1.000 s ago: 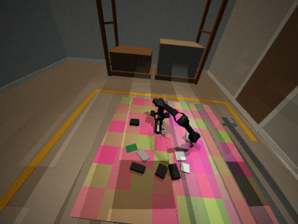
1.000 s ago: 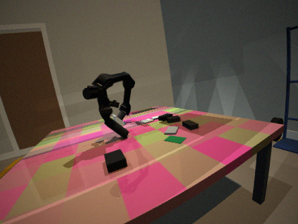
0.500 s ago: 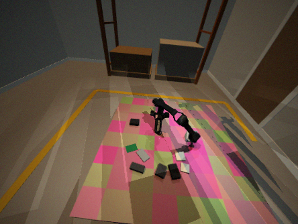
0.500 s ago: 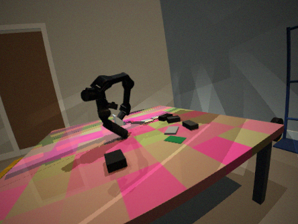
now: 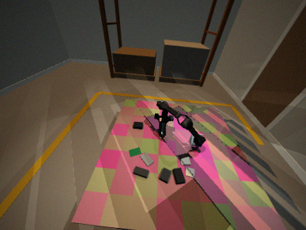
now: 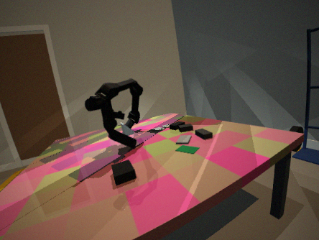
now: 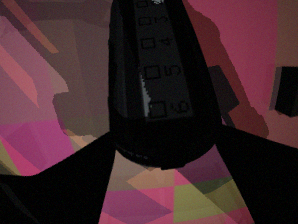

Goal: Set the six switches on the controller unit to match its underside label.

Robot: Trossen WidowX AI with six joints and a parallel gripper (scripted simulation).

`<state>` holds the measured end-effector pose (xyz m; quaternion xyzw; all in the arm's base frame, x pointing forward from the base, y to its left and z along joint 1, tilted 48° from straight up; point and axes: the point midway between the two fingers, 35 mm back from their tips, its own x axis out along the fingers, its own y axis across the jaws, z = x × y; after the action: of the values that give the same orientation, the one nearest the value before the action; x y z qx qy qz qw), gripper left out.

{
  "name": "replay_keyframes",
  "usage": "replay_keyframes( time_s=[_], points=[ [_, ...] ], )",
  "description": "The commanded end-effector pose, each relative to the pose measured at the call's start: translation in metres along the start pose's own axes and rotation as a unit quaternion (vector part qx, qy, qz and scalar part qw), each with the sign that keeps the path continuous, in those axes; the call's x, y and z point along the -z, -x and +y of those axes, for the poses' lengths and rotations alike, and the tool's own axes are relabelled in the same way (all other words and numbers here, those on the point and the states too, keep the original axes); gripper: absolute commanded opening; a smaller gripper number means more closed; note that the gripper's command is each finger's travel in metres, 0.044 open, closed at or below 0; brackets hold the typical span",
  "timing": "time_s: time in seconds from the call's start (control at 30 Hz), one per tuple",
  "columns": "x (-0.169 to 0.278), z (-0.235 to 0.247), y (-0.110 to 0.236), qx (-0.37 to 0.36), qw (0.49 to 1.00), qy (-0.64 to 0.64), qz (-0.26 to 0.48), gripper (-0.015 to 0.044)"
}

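Note:
The dark grey controller unit point(image 5: 162, 132) point(image 6: 126, 140) point(image 7: 125, 90) is held tilted, off the bench, its underside facing the wrist camera. My gripper point(image 5: 163, 127) point(image 6: 114, 131) point(image 7: 164, 133) is shut on it, one finger against each side near the end by number 6. The label point(image 7: 175, 95) shows outlined squares beside 6, 5, 4 and 3, which look empty. The square above 3 looks outlined too, but its number is washed out by glare. The square for 1 is out of view. The switches face away and are hidden.
A black block point(image 5: 138, 125) point(image 6: 123, 172) lies near the unit. A green card point(image 5: 134, 151) point(image 6: 187, 149), a grey plate point(image 5: 147, 159) point(image 6: 184, 139), three dark blocks point(image 5: 141, 172) point(image 6: 204, 134) and two pale plates point(image 5: 185, 160) lie farther off. Shadows and coloured patches cover the bench.

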<state>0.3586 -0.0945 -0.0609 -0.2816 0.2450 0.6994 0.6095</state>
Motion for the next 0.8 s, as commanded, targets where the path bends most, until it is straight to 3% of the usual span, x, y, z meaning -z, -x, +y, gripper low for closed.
replay_keyframes(
  time_s=[0.0, 0.77],
  points=[
    [-0.003, 0.0, -0.012, -0.013, 1.0, 0.005, -0.008, 0.0338],
    [0.008, 0.0, -0.027, -0.012, 1.0, 0.005, -0.008, 0.0338]
  ],
)
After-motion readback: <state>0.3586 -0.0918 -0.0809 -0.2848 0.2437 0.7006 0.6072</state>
